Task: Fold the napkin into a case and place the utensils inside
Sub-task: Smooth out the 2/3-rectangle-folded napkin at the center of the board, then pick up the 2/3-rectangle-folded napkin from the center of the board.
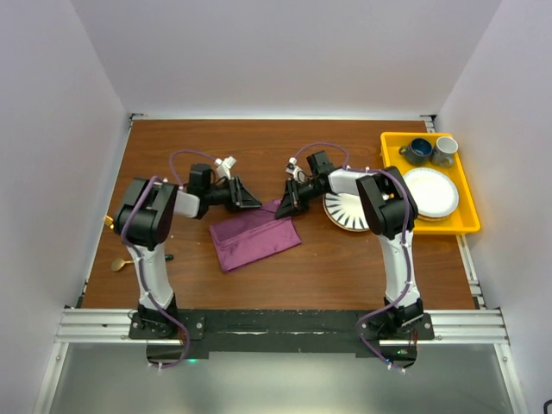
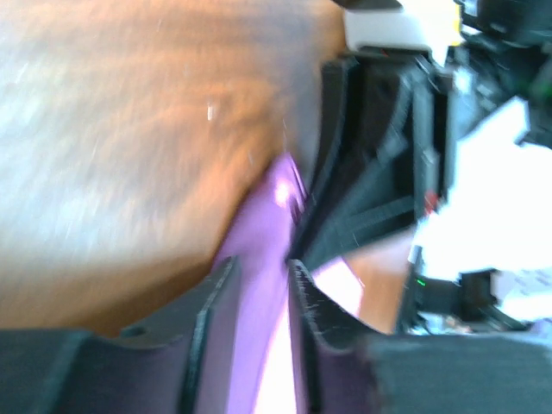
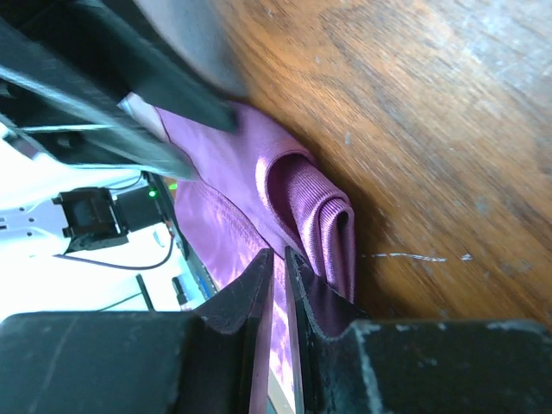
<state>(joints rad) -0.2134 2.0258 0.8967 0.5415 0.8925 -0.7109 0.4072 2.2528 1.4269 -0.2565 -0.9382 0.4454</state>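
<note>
A brown wooden worktop (image 1: 345, 267) is seen from above, with the two arms mounted at its near edge. A yellow tray (image 1: 470, 226) is set in the far right corner. A white plate (image 1: 431, 193) lies in the near part of the tray, and a blue mug (image 1: 418, 151) and a grey mug (image 1: 445, 150) stand side by side in its far part. The napkin (image 1: 256, 240) is laid near the middle of the worktop, folded into an oblong that runs at a slant, with its far corner raised toward both arms. A striped plate (image 1: 343, 214) is placed just left of the tray and is partly hidden by the right arm; nothing can be made out on it.

Close to the left edge, a gold spoon (image 1: 119, 264) is seen on the worktop, well apart from the napkin, and a second gold piece (image 1: 108, 222) shows beside the left arm, too small to be identified.

The left fingers (image 2: 216, 310) are slightly parted over the napkin's purple cloth, though that view is blurred. The right fingers (image 3: 254, 297) are pinched together on a thin layer of the same cloth, beside a thick rolled fold.
</note>
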